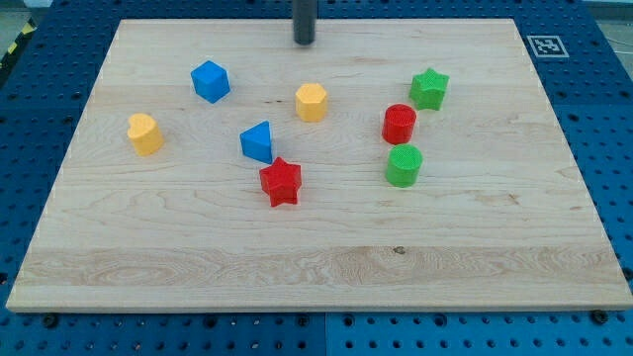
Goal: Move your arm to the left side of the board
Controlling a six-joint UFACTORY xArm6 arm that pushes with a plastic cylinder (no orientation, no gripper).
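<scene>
My tip [304, 42] is at the view's top centre of the wooden board [316, 267], touching no block. The nearest block is a yellow hexagon [311, 102] below it. A blue cube [210, 81] lies to the tip's lower left. A yellow block [144, 133] sits near the view's left edge of the board. A blue triangular block [257, 141] and a red star [281, 181] lie close together at the centre. A red cylinder [399, 124], a green star [429, 88] and a green cylinder [404, 165] sit at the right.
The board lies on a blue perforated table [603, 119]. A black-and-white marker tag [547, 45] sits at the board's top right corner.
</scene>
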